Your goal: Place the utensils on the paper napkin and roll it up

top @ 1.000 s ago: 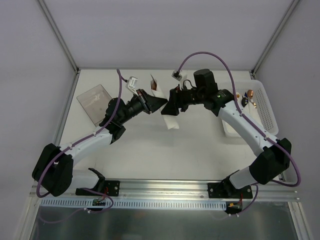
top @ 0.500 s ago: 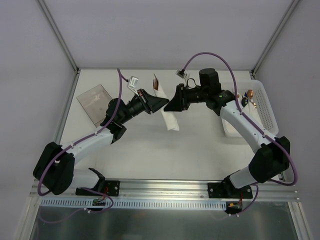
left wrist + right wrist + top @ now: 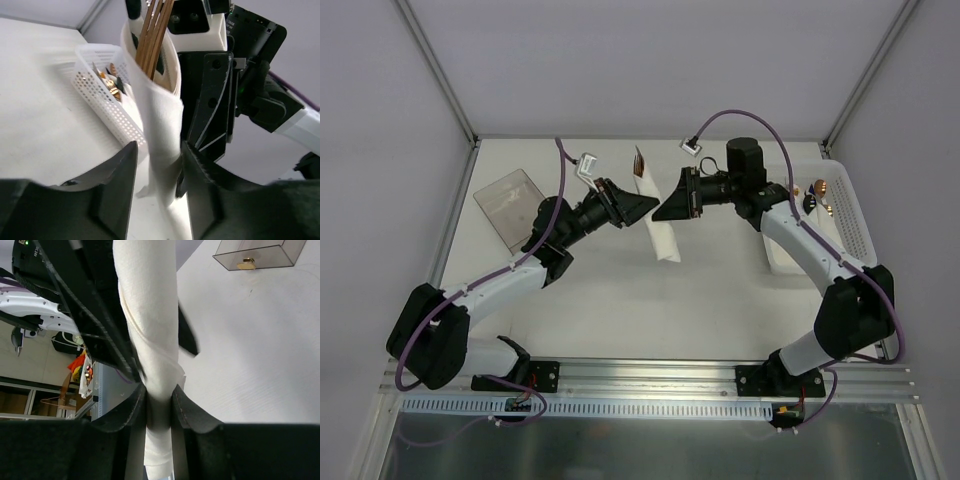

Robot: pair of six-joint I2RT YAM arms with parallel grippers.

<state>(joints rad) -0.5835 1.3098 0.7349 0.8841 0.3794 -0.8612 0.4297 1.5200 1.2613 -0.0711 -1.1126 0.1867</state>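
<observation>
The paper napkin [image 3: 657, 228] is a white roll held up off the table between my two grippers. The utensils [image 3: 639, 162], thin copper handles, stick out of its far end; in the left wrist view the utensils [image 3: 153, 35] rise from the top of the paper napkin [image 3: 161, 125]. My right gripper [image 3: 159, 399] is shut on the paper napkin [image 3: 150, 315], pinching it narrow. My left gripper [image 3: 159, 165] stands round the roll with its jaws apart, with a gap showing on one side. From above, the left gripper [image 3: 640, 207] and the right gripper [image 3: 667, 209] face each other across the roll.
A white perforated basket [image 3: 847, 215] with more cutlery stands at the right edge, also seen as the basket [image 3: 106, 106] behind the roll. A clear plastic box [image 3: 509, 206] lies at the far left. The arms' cables loop above the back of the table.
The right gripper has closed onto the napkin roll. The left gripper's jaws have eased apart. The roll now shows more between the two grippers.
</observation>
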